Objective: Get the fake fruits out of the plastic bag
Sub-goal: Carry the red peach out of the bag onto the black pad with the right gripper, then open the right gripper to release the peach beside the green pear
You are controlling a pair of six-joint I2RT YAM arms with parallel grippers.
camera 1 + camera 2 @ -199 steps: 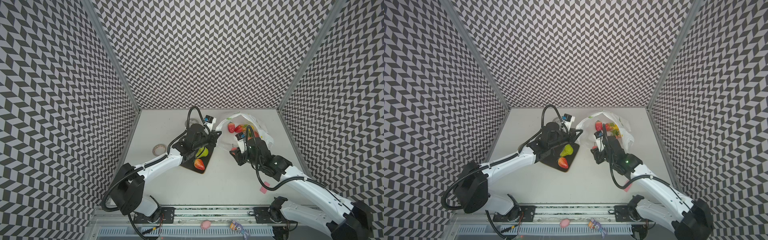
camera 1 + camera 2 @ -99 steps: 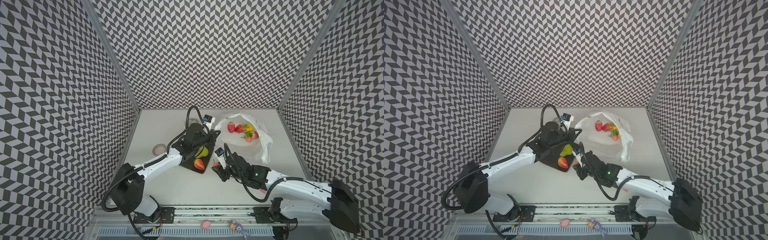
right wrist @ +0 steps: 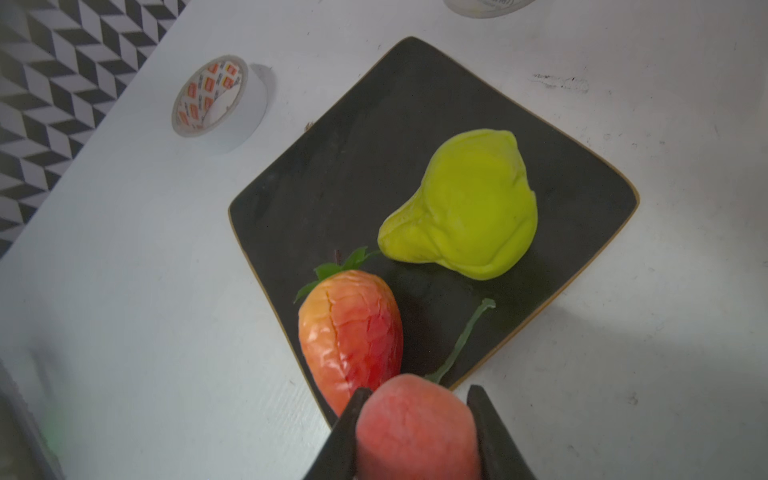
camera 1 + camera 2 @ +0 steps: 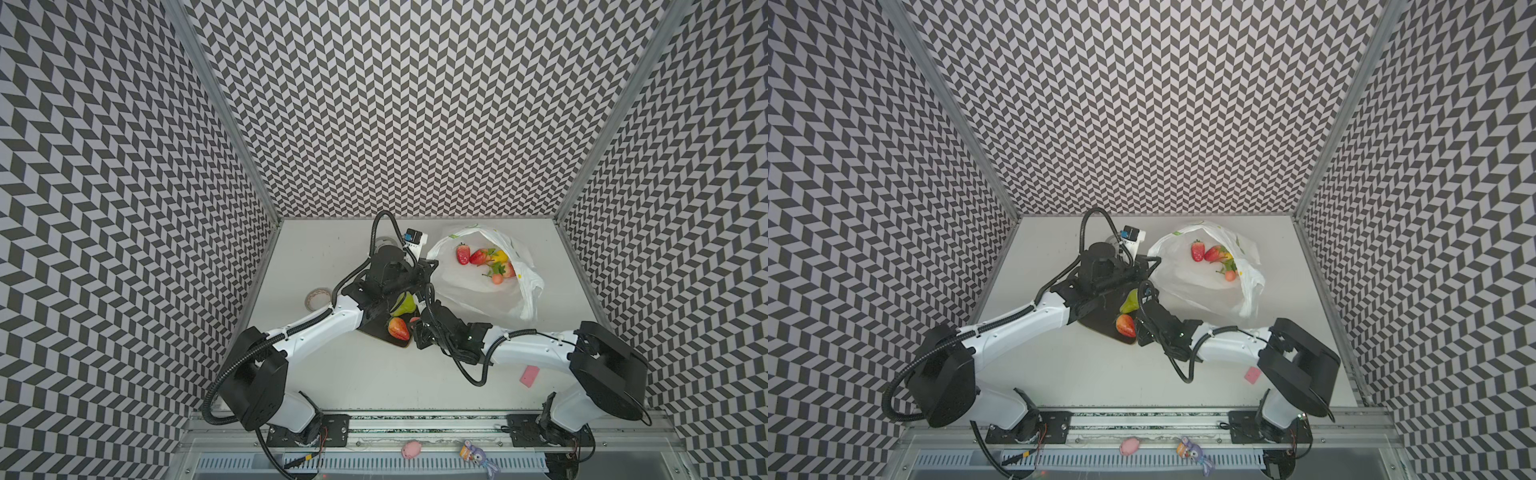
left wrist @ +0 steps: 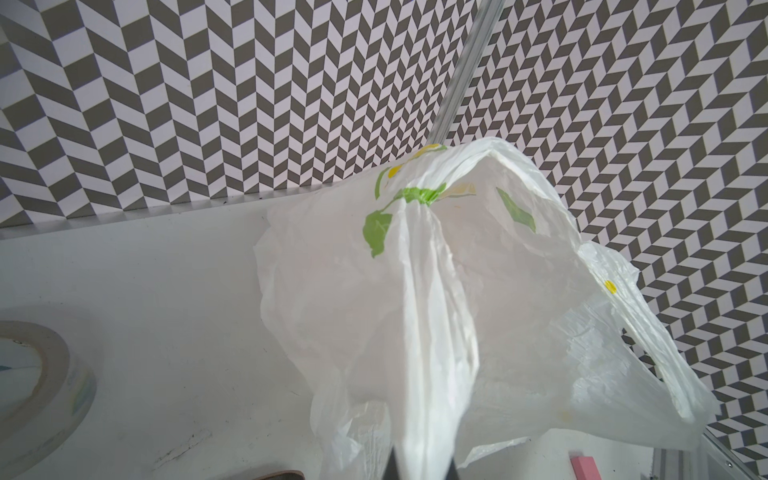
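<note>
**Peach held at the plate's corner**

The right gripper (image 3: pixel 417 392) squeezes a pink peach (image 3: pixel 415 436) at the front corner of the black plate (image 3: pixel 374 166), in the middle of the table (image 4: pixel 374 374). A green pear (image 3: pixel 465 208) and a red strawberry (image 3: pixel 349 332) lie on the plate. The left gripper (image 5: pixel 422 467) pinches the white bag (image 5: pixel 457 291) tight and holds its edge up. The bag sits near the table's back right corner, with more fruits (image 4: pixel 482 259) inside.

A robotics lab test cell: black-and-white chevron-patterned walls (image 4: pixel 415 104) enclose a white table (image 4: pixel 353 374), with two robot arms (image 4: pixel 316 332) (image 4: pixel 532 347) bolted to an aluminium rail (image 4: pixel 415 417).
</note>
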